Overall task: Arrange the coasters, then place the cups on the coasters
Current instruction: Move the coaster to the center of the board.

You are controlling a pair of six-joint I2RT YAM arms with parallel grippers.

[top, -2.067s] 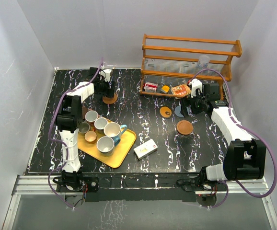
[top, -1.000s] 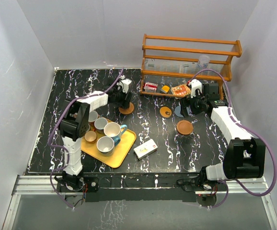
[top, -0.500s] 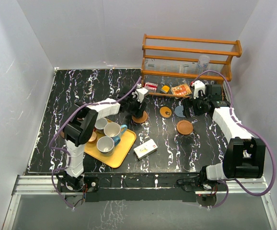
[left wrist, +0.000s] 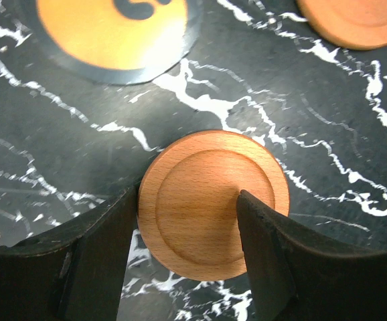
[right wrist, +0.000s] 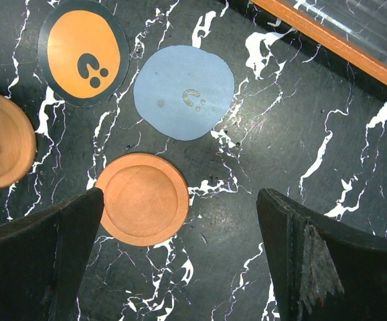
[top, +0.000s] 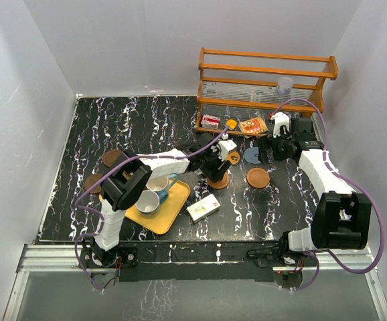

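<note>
The left fingers (left wrist: 93,267) are pressing on a pale wooden coaster (left wrist: 213,204), one finger at its left edge and the other on its top face, and are holding it flat at or just above the tabletop (top: 146,127); whether it is touching down I cannot tell. Just beyond it, an orange coaster with a dark rim (left wrist: 113,27) is lying flat. The left arm is reaching far across to the right half of the tabletop to get there.

The right fingers (right wrist: 33,261) are standing spread wide with nothing between them, hovering over an orange-brown coaster (right wrist: 142,198) and, just past it, a grey-blue coaster (right wrist: 184,92).

So four coasters are gathering in a loose cluster near the wooden rack (top: 267,80), close to one another but not in any tidy row. One dark brown coaster (top: 112,158) and another (top: 94,182) are lying well apart from that group, on the far left beside the yellow tray (top: 170,217).

The cups (top: 157,182) that are showing are all sitting on the tray, partly hidden under the left arm, and none is resting on a coaster. By my reading the task is sitting in its early part: coaster arranging is underway, two discs are waiting to be brought over, and every cup placement is ahead.
</note>
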